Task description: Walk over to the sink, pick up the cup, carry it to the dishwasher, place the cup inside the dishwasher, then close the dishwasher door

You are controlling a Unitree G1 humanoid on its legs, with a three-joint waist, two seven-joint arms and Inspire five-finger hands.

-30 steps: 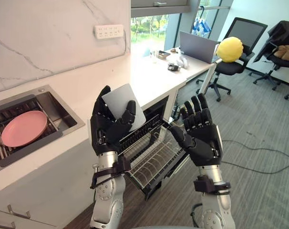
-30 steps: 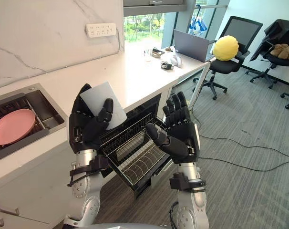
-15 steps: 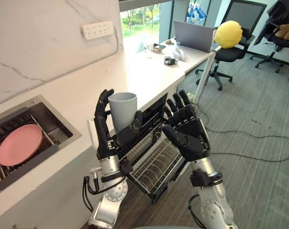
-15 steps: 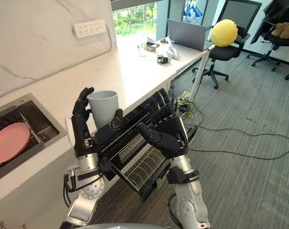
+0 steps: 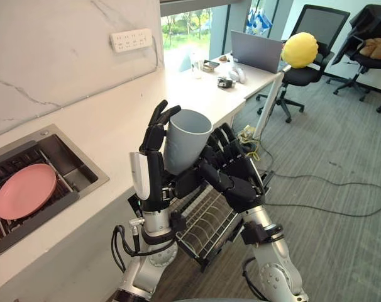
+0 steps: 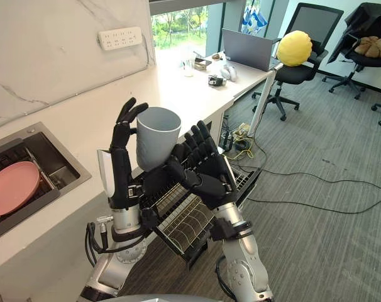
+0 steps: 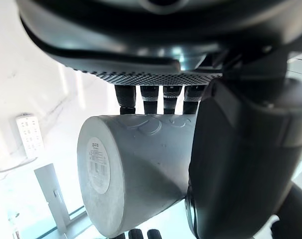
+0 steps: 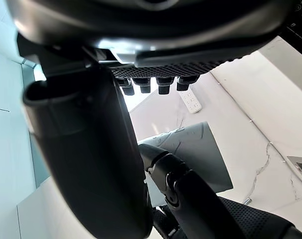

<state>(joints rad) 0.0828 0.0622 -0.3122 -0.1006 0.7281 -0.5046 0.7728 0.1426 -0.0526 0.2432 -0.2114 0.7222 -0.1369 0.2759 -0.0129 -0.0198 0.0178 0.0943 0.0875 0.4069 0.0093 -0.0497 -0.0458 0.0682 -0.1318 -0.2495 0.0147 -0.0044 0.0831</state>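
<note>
A grey cup [image 5: 185, 141] stands upright with its mouth up, held in front of me above the pulled-out dishwasher rack [image 5: 206, 223]. My left hand [image 5: 151, 173] is loosely open around it: the fingers [image 7: 151, 97] stand up along its left side and the thumb [image 7: 240, 159] presses the near side. My right hand [image 5: 233, 176] is open and rests against the cup's right side with straight fingers. The cup [image 8: 196, 152] also shows past the right thumb [image 8: 86, 164] in the right wrist view.
The sink [image 5: 83, 165] with a pink plate [image 5: 24, 190] lies to my left in the white counter [image 5: 115, 119]. A desk with a laptop [image 5: 256, 51], office chairs [image 5: 316, 38] and floor cables [image 5: 316, 204] are to the right.
The cup has risen and moved right, over the rack. My right hand has come in against the cup's side, where before it stood apart.
</note>
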